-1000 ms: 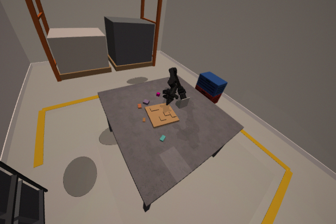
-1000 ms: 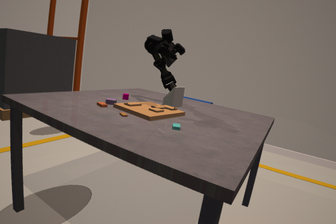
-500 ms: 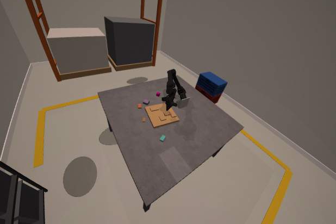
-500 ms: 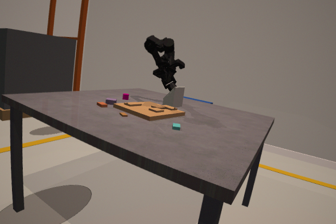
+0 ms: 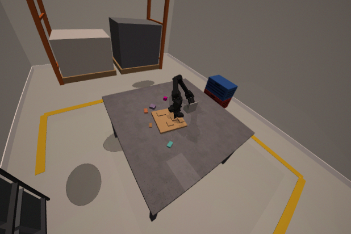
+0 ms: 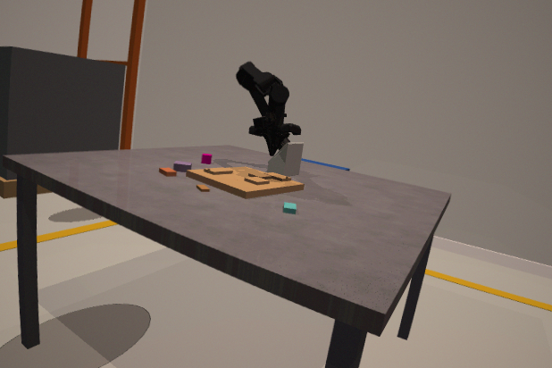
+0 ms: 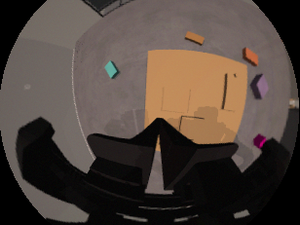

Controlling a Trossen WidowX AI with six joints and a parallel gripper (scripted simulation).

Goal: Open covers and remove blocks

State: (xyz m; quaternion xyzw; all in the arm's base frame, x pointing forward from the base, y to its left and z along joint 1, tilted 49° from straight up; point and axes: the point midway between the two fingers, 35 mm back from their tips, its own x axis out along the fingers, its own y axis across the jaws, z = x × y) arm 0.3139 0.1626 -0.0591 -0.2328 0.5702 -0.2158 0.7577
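The wooden puzzle board [image 5: 159, 122] [image 6: 223, 180] [image 7: 195, 64] lies flat. Several thin wood-coloured covers show on it, one a raised cover [image 6: 256, 180]; whether wells are open I cannot tell. A magenta block [image 5: 165, 98] [image 6: 206, 159] [image 7: 259, 141], a purple block [image 5: 153, 106] [image 6: 182, 166] [image 7: 260, 87], a red-orange block [image 5: 145, 111] [image 6: 167, 171] [image 7: 250, 56], a small orange block [image 5: 150, 125] [image 6: 203, 188] [image 7: 195, 38] and a teal block [image 5: 170, 144] [image 6: 289, 208] [image 7: 111, 69] rest on the table off the board. My gripper [image 5: 174, 117] [image 6: 271, 154] [image 7: 159, 121] is shut and empty, above the board, hiding part of it.
The grey table [image 5: 142, 163] [image 6: 313, 244] bears everything. A pale angled plate [image 5: 191, 107] [image 6: 292, 159] stands beside the board near the arm. Blue and red crates [image 5: 221, 87] stand on the floor past the table edge.
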